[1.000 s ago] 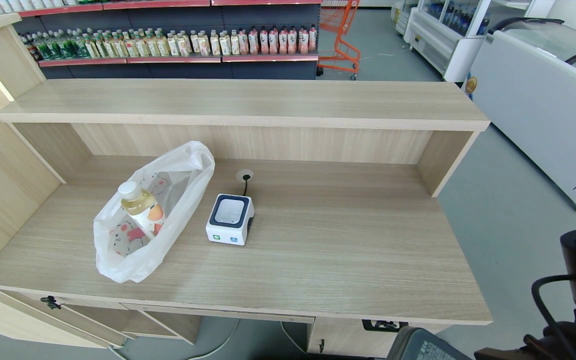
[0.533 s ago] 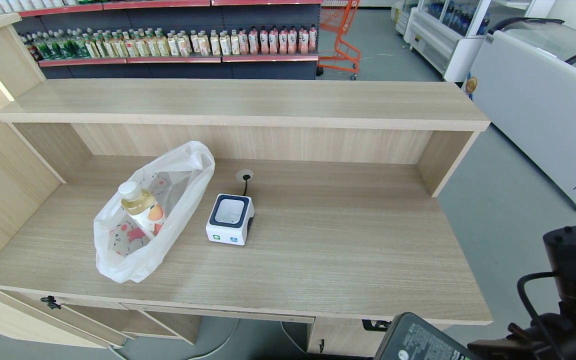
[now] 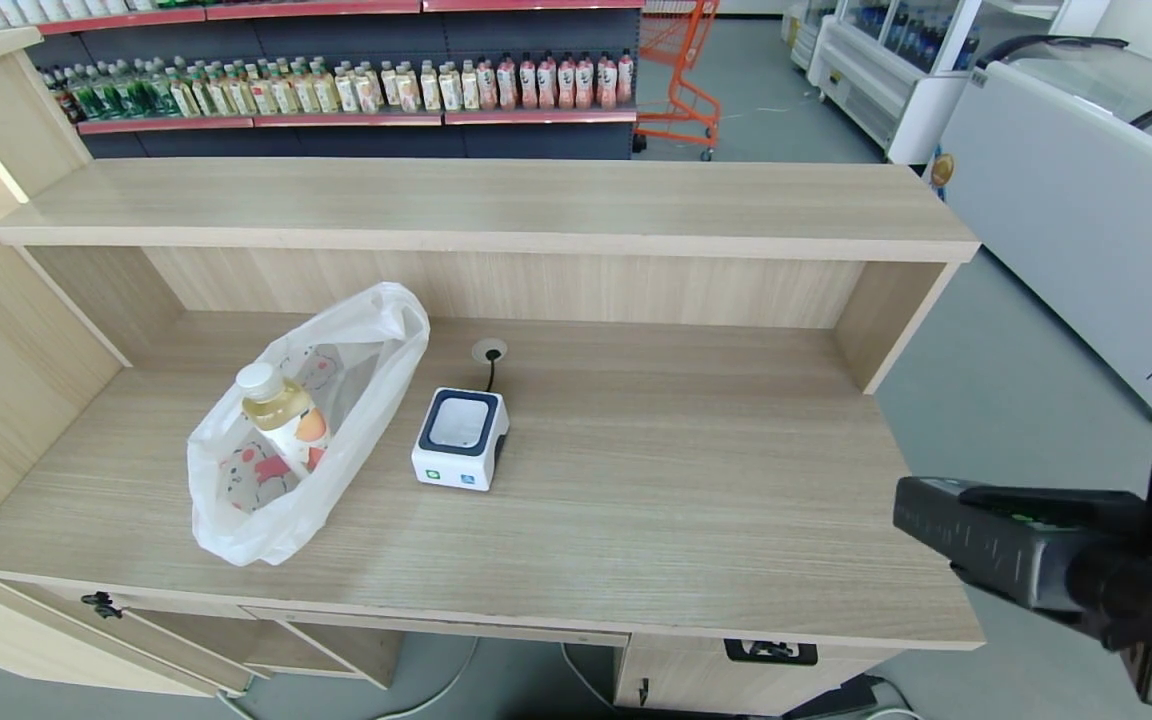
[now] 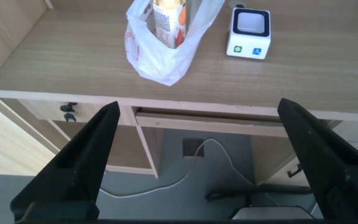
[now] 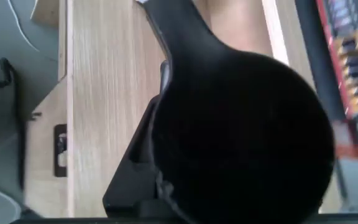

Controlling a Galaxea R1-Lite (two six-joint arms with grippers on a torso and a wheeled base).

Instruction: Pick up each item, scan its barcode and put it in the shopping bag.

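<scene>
A white plastic shopping bag (image 3: 266, 490) lies open on the left part of the wooden counter (image 3: 696, 520). A bottle of pale yellow drink with a white cap (image 3: 281, 415) stands inside it. The white barcode scanner (image 3: 461, 437) sits just right of the bag. My right gripper (image 3: 946, 525) hangs off the counter's right front corner, pointing left. A blurred black round shape (image 5: 241, 130) fills the right wrist view. My left gripper (image 4: 194, 186) is open and holds nothing, above counter height in front of the counter's front edge, with the bag (image 4: 157, 59), bottle (image 4: 168, 22) and scanner (image 4: 249, 31) beyond.
The counter has a raised back shelf (image 3: 486, 200) and side walls. A cable hole (image 3: 489, 350) lies behind the scanner. A drawer (image 4: 210, 121) runs under the front edge. Drink shelves (image 3: 336, 90) stand behind and a chest freezer (image 3: 1086, 200) to the right.
My right arm has moved sideways from the lower right corner and swung so that its gripper points left at the counter's right front corner. Bag, bottle and scanner have not moved.
</scene>
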